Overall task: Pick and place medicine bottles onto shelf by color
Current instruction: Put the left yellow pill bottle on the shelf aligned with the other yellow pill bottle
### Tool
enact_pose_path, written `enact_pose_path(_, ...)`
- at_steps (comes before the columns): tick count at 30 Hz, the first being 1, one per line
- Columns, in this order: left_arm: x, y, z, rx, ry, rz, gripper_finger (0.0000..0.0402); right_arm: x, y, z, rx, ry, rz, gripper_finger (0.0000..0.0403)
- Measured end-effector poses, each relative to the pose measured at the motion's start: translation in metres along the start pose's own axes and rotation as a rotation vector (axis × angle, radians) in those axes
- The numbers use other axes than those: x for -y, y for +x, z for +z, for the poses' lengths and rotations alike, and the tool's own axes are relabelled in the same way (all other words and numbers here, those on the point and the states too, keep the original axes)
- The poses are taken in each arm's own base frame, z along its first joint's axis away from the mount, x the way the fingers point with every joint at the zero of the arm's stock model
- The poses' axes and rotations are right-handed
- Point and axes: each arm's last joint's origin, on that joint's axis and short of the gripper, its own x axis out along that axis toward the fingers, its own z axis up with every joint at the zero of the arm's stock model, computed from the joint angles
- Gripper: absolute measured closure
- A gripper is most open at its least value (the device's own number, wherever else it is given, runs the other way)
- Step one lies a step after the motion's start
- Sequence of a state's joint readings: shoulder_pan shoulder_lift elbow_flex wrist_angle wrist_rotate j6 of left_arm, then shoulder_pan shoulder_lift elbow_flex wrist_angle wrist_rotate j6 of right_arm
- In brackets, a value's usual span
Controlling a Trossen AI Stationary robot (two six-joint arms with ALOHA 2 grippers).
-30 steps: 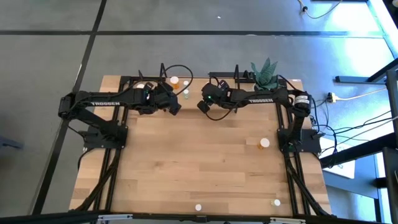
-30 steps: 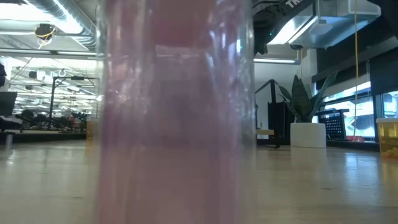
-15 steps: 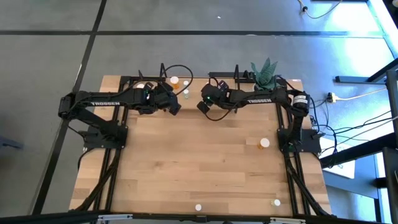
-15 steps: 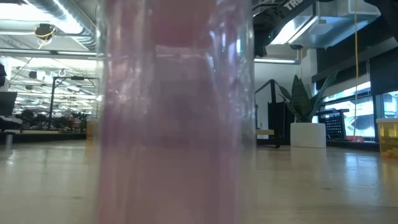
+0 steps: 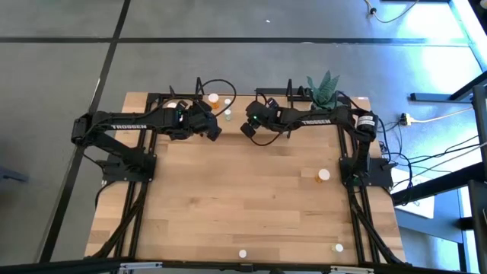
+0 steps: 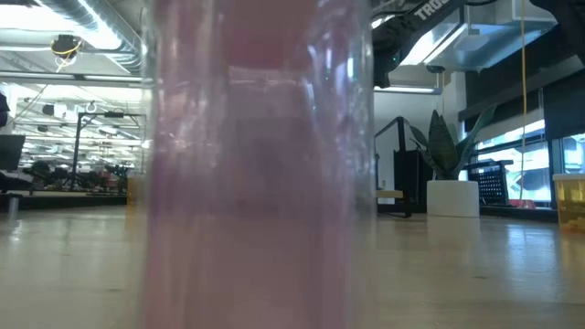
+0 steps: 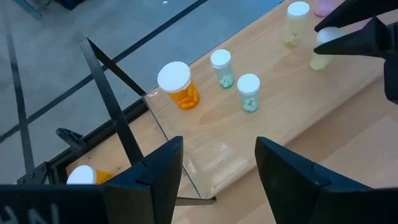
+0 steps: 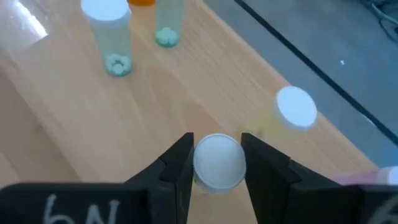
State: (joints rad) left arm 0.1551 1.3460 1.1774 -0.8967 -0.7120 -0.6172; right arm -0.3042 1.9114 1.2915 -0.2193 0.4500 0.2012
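- Held bottle: a small pale yellowish bottle with a white cap, pinched between the two fingers of my right gripper. From the right wrist view I see the cap squarely between the fingers, over the shelf board. I judge it is carried by the neck so it can be set down upright.
- Yellowish bottle: standing on the board just beside the held one. I read this as the colour group my bottle is bound for.
- Green bottles: two upright on the board, near each other, with a second one beside the orange.
- Orange bottle: upright at the board's end, next to the green pair. The order along the board appears to run orange, green, yellowish.
- Pink item: a sliver at the far end of the board; too cropped to name.
- Orange bottle off the shelf: standing beyond the black upright loop; I cannot tell what it rests on.
- Left gripper: fingers apart, holding nothing, hovering over the shelf's end. I take it to be waiting.
- Loose bottles on the table: an orange one near the right arm's base, and two white caps by the near edge.
- Pink bottle: fills the low view, right against that camera.
- Potted plant: at the table's far right corner, clear of the work.
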Motion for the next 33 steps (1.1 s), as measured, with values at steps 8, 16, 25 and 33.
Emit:
enact_pose_path(8, 0.0000, 0.0000, 0.0001, 0.000, 0.000, 0.000, 0.0208, 0.0013, 0.0013, -0.0003, 0.010, 0.000, -0.052, 0.0281)
enact_pose_path(16, 0.0000, 0.0000, 0.0000, 0.000, 0.000, 0.000, 0.0208, 0.0010, 0.0014, -0.0004, 0.010, -0.001, -0.047, 0.0275)
enact_pose_path(25, 0.0000, 0.0000, 0.0000, 0.000, 0.001, 0.000, 0.0208, 0.0004, 0.0027, -0.0018, 0.005, 0.002, -0.040, 0.0238)
enact_pose_path(33, 0.0001, 0.0001, 0.0000, 0.000, 0.001, 0.000, 0.0208, 0.0006, 0.0027, -0.0011, 0.013, 0.005, -0.051, 0.0200)
